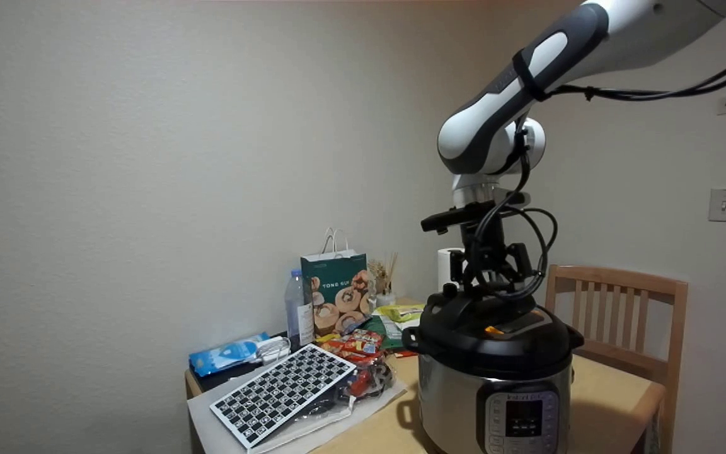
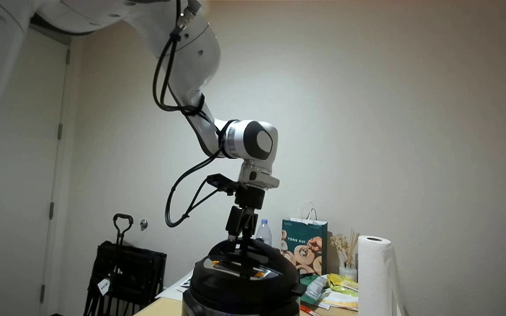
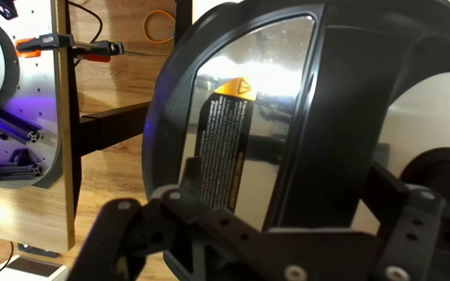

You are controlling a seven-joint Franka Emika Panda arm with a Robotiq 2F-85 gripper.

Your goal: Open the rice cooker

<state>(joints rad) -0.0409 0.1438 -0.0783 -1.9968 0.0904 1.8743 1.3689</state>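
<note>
The rice cooker [image 1: 451, 407] is a large steel cylinder with a dark front panel and a black domed lid [image 1: 495, 356]. It stands on the wooden table with the lid on top, and its upper part shows in an exterior view [image 2: 244, 292]. In the wrist view the broad black lid handle [image 3: 346, 113] runs between my two fingers. My gripper [image 3: 287, 175] is open, with its fingers spread apart on either side of the handle. It points down from above the lid in both exterior views [image 1: 489, 277] [image 2: 242, 230]. Whether the fingers touch the handle or lid cannot be told.
A checkerboard panel [image 1: 284, 394], snack packets [image 1: 360, 343], a green paper bag [image 1: 336, 290] and a bottle [image 1: 299, 309] lie or stand beside the cooker. A paper towel roll [image 2: 376, 276] stands behind it. A wooden chair [image 1: 615, 315] is at the table's edge.
</note>
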